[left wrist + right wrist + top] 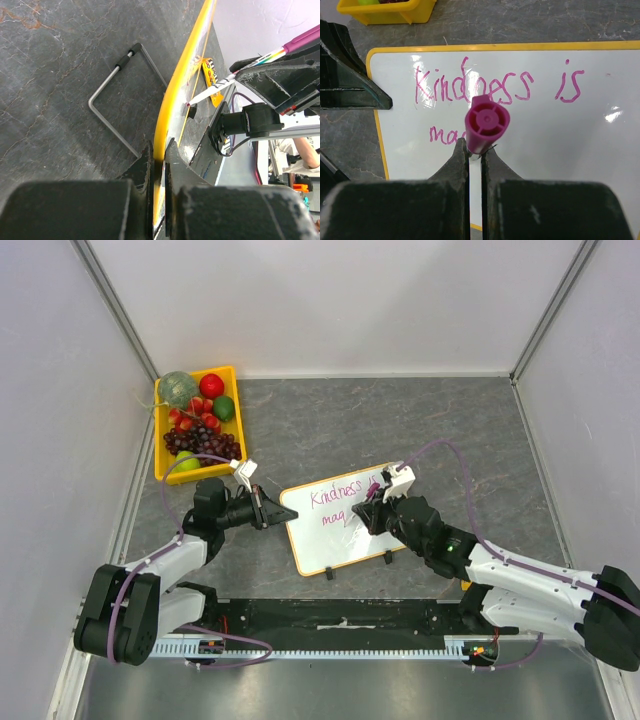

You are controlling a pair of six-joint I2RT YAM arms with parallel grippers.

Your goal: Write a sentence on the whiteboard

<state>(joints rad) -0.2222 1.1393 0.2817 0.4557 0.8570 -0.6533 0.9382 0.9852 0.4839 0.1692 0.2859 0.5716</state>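
Though incomplete, sentence point(495, 87) "Kindness is mag"; right tool point(475, 150) tight around marker point(487, 120), left tool point(159, 150) tight on whiteboard point(600, 140).

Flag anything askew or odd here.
The whiteboard sits skewed on its wire stand, its left end pinched in the left claw. The sentence is unfinished on its second line. Nothing spilled or damaged.

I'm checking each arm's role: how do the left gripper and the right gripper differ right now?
The left gripper is clamped on the yellow edge of the whiteboard; the right gripper is clamped on a pink marker. The left gripper sits at the board's left end, beside the writing; the right gripper hangs above the board, over its second line. Both are shut, with black fingers.
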